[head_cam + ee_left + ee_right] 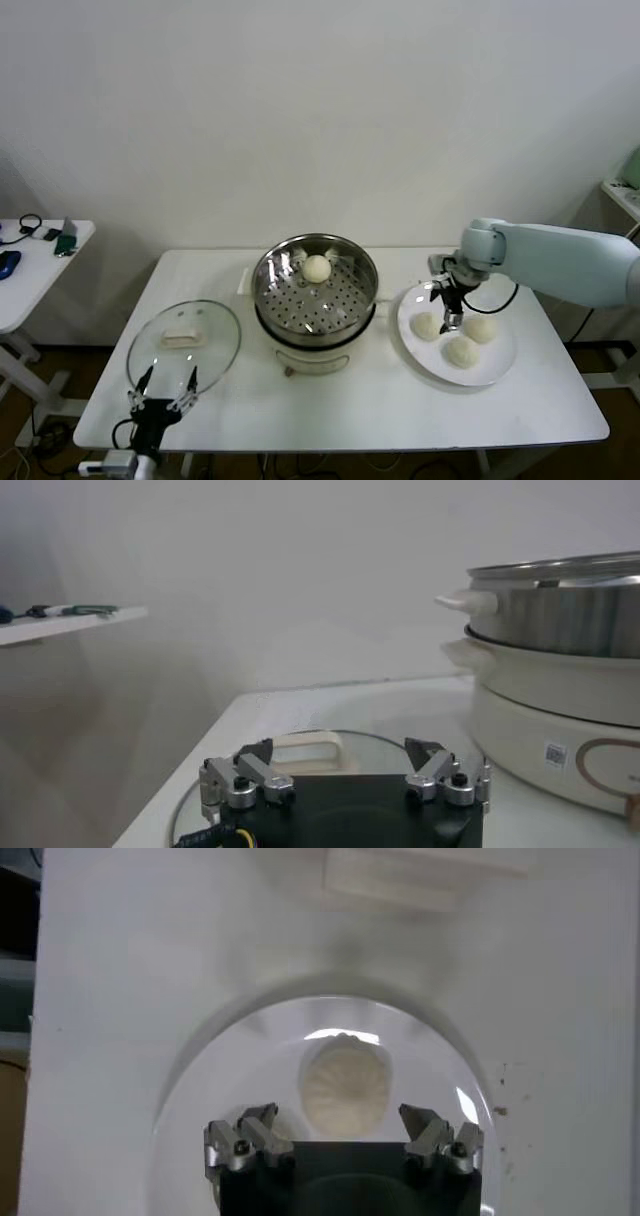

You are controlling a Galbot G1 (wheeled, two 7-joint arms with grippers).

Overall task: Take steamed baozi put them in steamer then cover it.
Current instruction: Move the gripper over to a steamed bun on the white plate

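Note:
The steamer (pixel 340 300) stands mid-table, its steel basket holding one baozi (pixel 317 267). Three more baozi (pixel 427 326), (pixel 481 329), (pixel 461 351) lie on a white plate (pixel 500 368) to its right. My right gripper (pixel 450 318) hangs open just over the plate, among them. In the right wrist view, one baozi (pixel 343 1086) lies just ahead of the open right gripper (pixel 340 1120), untouched. The glass cover (pixel 205 325) lies flat on the table's left side. My left gripper (pixel 165 385) stands open at its near edge. The left wrist view shows the cover's handle (pixel 305 752) beyond the left gripper (pixel 340 755).
The white table (pixel 350 405) ends close behind my left gripper. A small side table (pixel 45 262) with loose items stands at the far left. A shelf edge (pixel 625 192) shows at the far right. The steamer's pot base (pixel 560 730) rises beside the cover.

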